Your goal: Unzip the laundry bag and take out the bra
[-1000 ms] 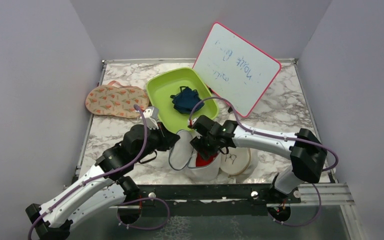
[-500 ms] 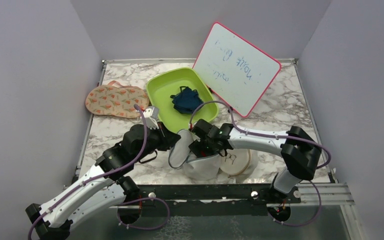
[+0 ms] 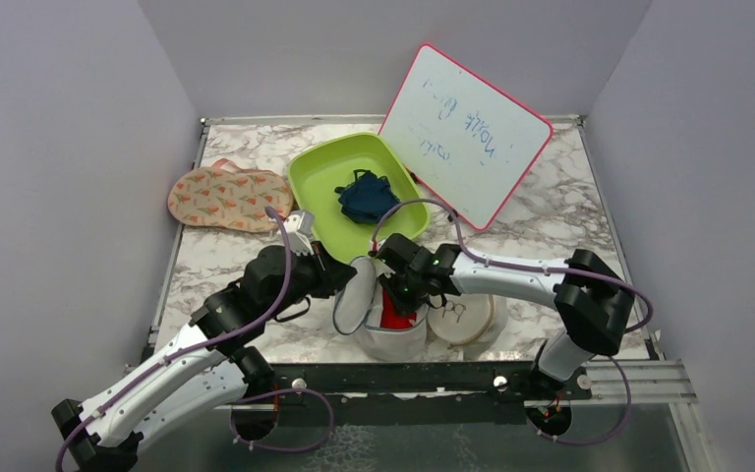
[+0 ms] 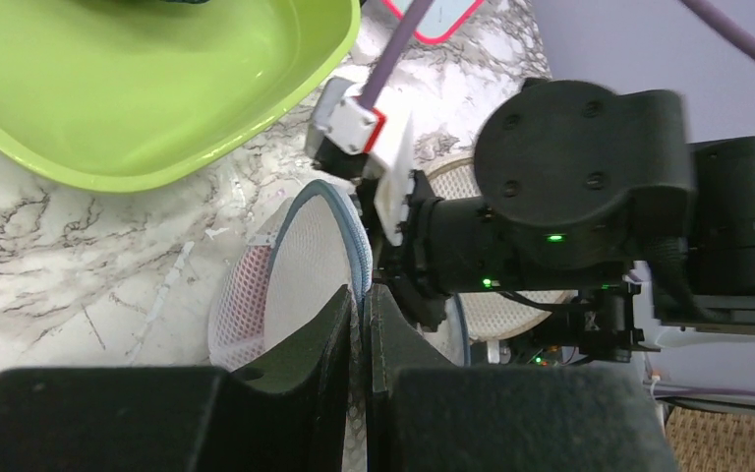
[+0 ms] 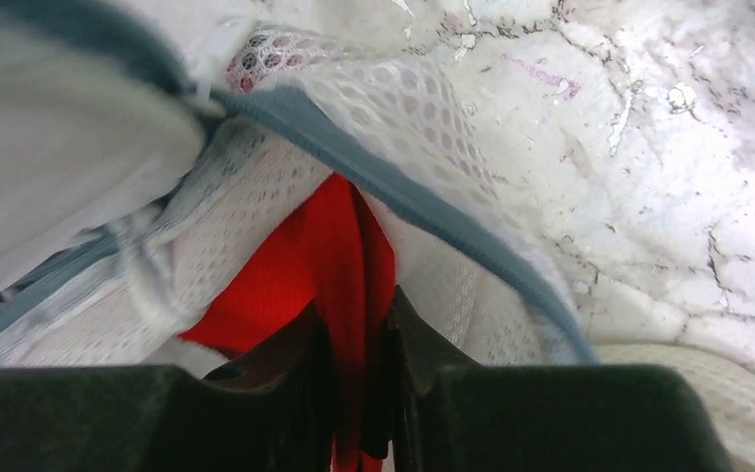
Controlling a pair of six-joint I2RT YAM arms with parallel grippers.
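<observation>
Low centre of the top view: one laundry bag [image 3: 393,339], white honeycomb mesh with a grey-blue zip rim, gapes open with its round flap standing on edge. The left gripper [image 4: 358,324] is pinched tight on that flap's rim. The right gripper [image 5: 359,334] is clamped on one smooth red bra [image 5: 334,246] inside the bag's mouth. One glossy lime tray [image 3: 319,177] sits above them on the veined marble table [image 3: 551,216].

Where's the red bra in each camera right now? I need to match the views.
Top external: bra shows red inside the open bag, just under the right claw.
Left wrist: no clear bra, only a pink tint through the bag's mesh, left of centre.
Right wrist: bra at centre, pinched in the right claw.
Shared landmark: the grey-blue zip rim.
</observation>
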